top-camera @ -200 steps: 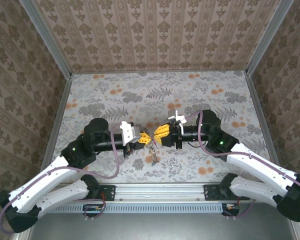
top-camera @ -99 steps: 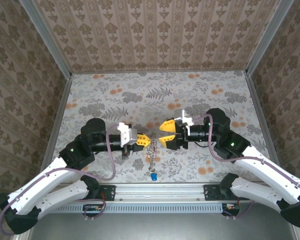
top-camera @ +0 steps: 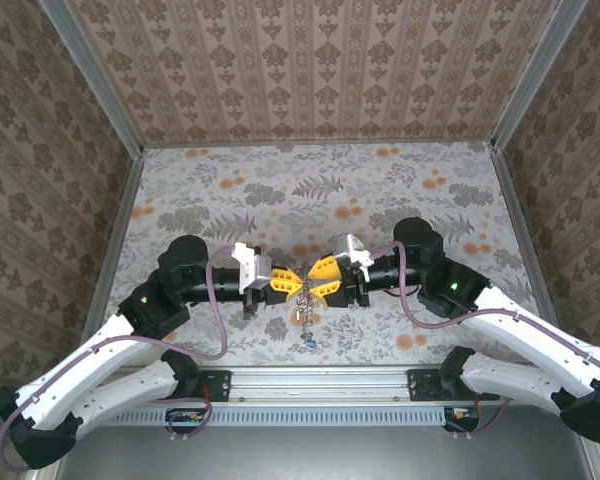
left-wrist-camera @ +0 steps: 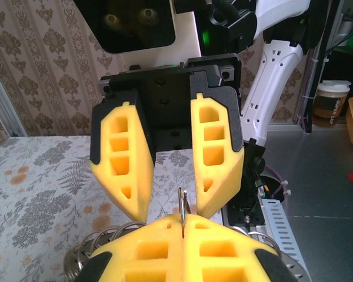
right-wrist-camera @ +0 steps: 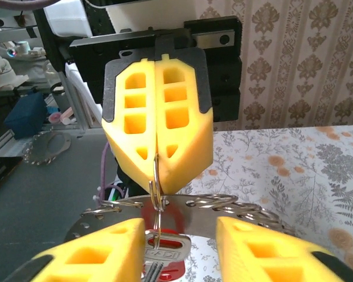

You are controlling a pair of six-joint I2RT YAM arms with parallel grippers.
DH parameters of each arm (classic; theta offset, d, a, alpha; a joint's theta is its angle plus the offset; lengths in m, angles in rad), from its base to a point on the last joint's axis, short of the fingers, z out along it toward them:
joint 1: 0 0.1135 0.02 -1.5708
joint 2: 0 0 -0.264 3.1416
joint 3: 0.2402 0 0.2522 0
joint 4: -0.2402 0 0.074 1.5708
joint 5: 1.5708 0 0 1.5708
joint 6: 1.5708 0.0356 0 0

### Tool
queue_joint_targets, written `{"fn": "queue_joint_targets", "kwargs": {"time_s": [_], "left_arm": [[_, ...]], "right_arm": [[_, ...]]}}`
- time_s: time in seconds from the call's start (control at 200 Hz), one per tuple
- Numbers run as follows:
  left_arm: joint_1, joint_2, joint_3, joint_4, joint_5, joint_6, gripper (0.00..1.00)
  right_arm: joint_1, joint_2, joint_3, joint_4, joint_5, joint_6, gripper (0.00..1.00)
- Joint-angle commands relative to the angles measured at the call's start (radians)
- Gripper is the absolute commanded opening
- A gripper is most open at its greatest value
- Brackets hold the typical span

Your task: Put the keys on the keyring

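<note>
1. Change since half a second ago: the right gripper [top-camera: 313,282] had stood only a little apart from the left gripper [top-camera: 290,284]. It has now closed in again, and the two meet nose to nose above the near middle of the table [top-camera: 400,200]. The blue key [top-camera: 308,342] at the foot of the hanging cluster sits slightly higher than before.

2. Left gripper: pads pressed fully together, pinching a thin wire loop of the keyring [right-wrist-camera: 156,176]. The right wrist view shows that loop running down out of the closed pads.

3. Right gripper: jaws partly open and closing, holding nothing. Its fingers stand on either side of the wire loop without touching it.

4. Location of the work: the keyring hangs from the left gripper's pinch, between the two grippers. A short run of chain and rings trails below it towards the table, with the blue key lowest.

5. Appearance: bright steel wire and flat overlapping rings. A red key [right-wrist-camera: 165,247] with a metal tab lies just under the loop, between the right gripper's fingers.

6. Progress, as a judgement:
   - The red key appears to be carried on the loop already, and the blue key hangs with the cluster.
   - Whether each is fully threaded cannot be told.
   - The task reads as well advanced but not confirmed complete.
</note>
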Motion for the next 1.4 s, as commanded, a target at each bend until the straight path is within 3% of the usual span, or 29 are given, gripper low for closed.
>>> {"fn": "queue_joint_targets", "kwargs": {"time_s": [0.0, 0.21, 0.45, 0.65, 0.765, 0.91, 1.115, 1.395], "left_arm": [[0.007, -0.005, 0.021, 0.062, 0.025, -0.019, 0.00], [0.008, 0.013, 0.018, 0.071, 0.028, -0.022, 0.00], [0.011, 0.015, 0.013, 0.088, 0.026, -0.028, 0.00], [0.010, 0.024, 0.044, -0.024, -0.092, 0.014, 0.00], [0.004, 0.033, 0.091, -0.172, -0.202, 0.075, 0.18], [-0.007, 0.051, 0.122, -0.251, -0.274, 0.111, 0.22], [-0.018, 0.082, 0.139, -0.257, -0.264, 0.131, 0.23], [-0.027, 0.112, 0.141, -0.249, -0.147, 0.119, 0.22]], "right_arm": [[0.006, 0.001, 0.022, 0.044, -0.024, -0.016, 0.32], [0.006, 0.012, 0.012, 0.100, -0.027, 0.002, 0.26], [0.009, 0.027, 0.022, 0.074, -0.033, -0.015, 0.00], [0.011, 0.004, 0.047, -0.017, 0.057, -0.072, 0.00], [0.018, 0.029, 0.121, -0.195, 0.200, -0.144, 0.00], [0.042, 0.056, 0.164, -0.285, 0.268, -0.184, 0.00], [0.057, 0.067, 0.176, -0.301, 0.281, -0.197, 0.00], [0.066, 0.069, 0.179, -0.297, 0.274, -0.198, 0.00]]}}
